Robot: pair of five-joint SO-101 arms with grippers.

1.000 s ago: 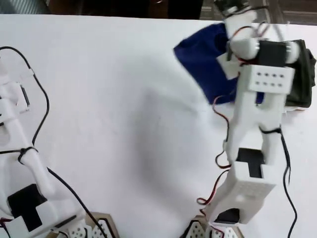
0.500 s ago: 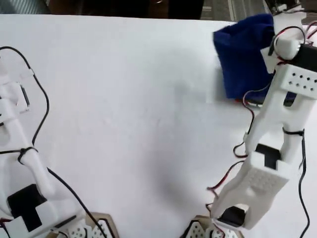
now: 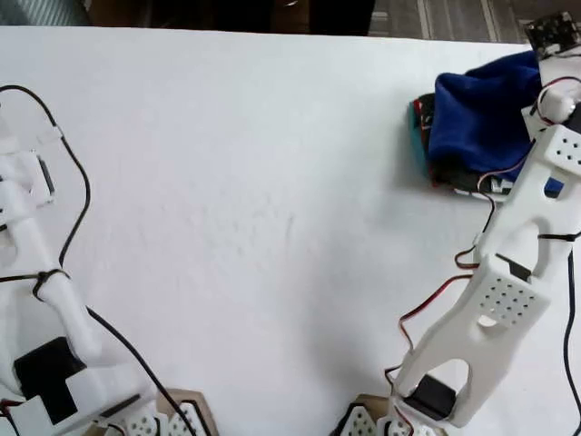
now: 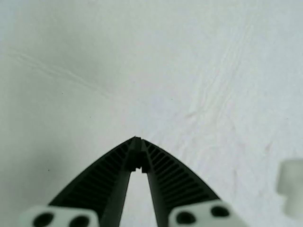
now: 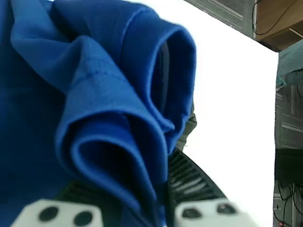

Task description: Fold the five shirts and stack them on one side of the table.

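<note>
— One blue shirt lies over the stack, far right of the table; the right gripper grasps it.
— Placing, then. Letting go comes next, I'd say. The left gripper hangs clenched, empty.

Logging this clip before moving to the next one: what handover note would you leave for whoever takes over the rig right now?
Left gripper: fingers shut, empty, over bare table.
Right gripper: fingers shut on the blue shirt, which is bunched over the stack at the table's far right.
Done: folded shirts are piled there; how many cannot be counted.
Left: release the blue shirt onto the stack, and probably tidy its loose folds.
</note>
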